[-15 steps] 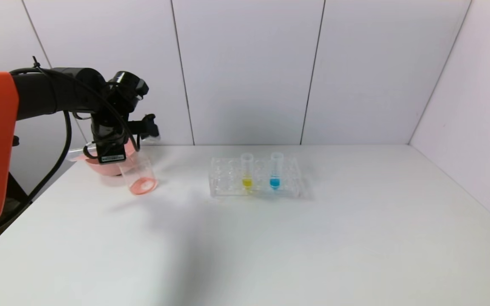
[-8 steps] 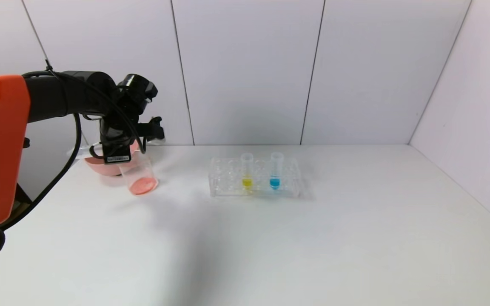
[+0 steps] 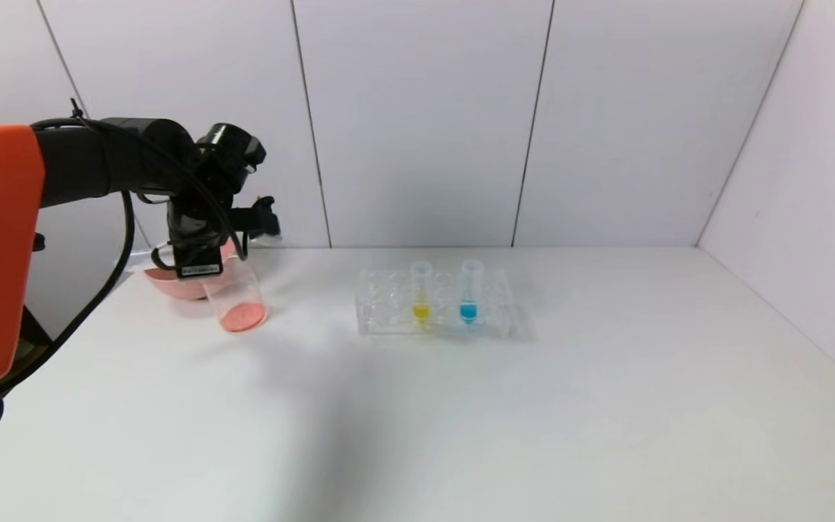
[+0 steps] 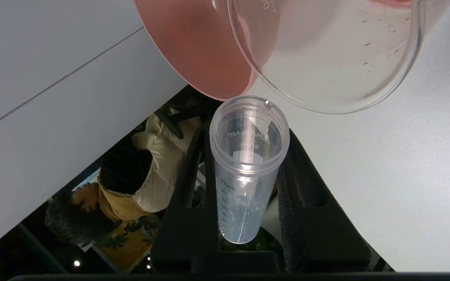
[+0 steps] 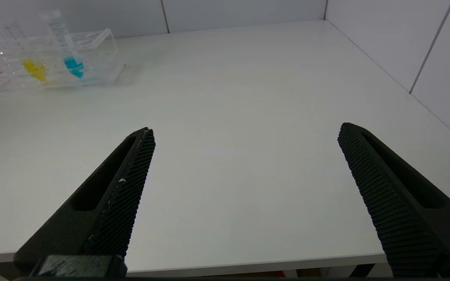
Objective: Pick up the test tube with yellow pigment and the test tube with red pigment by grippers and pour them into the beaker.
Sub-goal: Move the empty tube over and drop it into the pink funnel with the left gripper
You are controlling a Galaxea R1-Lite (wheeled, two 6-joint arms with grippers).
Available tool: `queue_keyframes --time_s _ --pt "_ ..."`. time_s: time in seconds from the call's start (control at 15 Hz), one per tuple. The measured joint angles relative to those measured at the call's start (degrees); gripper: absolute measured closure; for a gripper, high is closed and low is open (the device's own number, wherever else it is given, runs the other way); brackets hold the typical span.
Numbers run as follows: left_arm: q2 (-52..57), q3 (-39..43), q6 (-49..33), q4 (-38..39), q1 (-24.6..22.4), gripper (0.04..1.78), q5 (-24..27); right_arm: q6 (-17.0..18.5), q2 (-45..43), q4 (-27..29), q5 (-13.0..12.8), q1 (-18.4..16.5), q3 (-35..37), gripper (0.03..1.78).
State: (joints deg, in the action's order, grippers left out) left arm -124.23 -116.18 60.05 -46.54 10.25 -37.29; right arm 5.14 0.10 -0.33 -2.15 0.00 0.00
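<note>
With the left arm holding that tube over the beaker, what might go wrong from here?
1. The emptied tube held by the left gripper sits close to the beaker rim; a swing could knock it.
2. The pink bowl sits just behind, tight quarters.
3. The yellow tube neighbours the blue tube; risk of wrong pick.

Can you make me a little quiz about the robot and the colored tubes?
1. True or false: the left gripper holds a tube tipped over the beaker.
2. Which colors of liquid sit in the tubes in the rack? A) red and green B) yellow and blue C) only blue
3. Fill in: the liquid in the beaker looks ____.

Key: 1 true. 2 B: the yellow tube and the blue tube. 3 pinkish red.
</note>
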Motion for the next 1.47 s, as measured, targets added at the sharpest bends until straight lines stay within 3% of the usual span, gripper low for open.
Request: queue_keyframes --time_s 0.13,0.33,0.53,0.67,0.8,0.93,1.13,1.27,1.47 --pt "2.07 0.68 -1.84 -0.04 -2.1 1.38 5.29 0.02 0.0 0.0 0.0 0.0 0.0 0.1" --pt "5.46 1.73 -10.22 0.32 -7.53 1.38 18.58 0.02 0.0 0.02 0.02 0.0 0.0 0.1" --pt "8.45 3.13 -24.83 2.85 -11.81 1.38 29.83 0.02 0.0 0.0 -0.02 0.0 0.0 0.1" --pt "10.46 6.39 -37.53 8.57 -12.48 1.38 33.02 0.02 0.0 0.02 -0.02 0.0 0.0 0.1" --pt "12.71 13.97 -48.92 18.69 -12.78 1.38 32.31 0.02 0.0 0.0 -0.02 0.0 0.0 0.1" --pt "14.51 22.6 -55.02 32.46 -12.86 1.38 29.85 -0.02 0.0 0.0 -0.05 0.0 0.0 0.1" --pt "15.27 34.34 -57.42 58.36 -12.84 1.38 26.51 0.02 0.0 0.0 0.0 0.0 0.0 0.1" --pt "13.7 37.84 -58.12 72.89 -12.9 1.38 24.32 0.02 0.0 0.0 0.0 0.0 0.0 0.1" --pt "9.26 39.17 -58.49 84.71 -13.0 1.38 22.99 0.02 0.0 0.0 -0.02 0.0 0.0 0.1"
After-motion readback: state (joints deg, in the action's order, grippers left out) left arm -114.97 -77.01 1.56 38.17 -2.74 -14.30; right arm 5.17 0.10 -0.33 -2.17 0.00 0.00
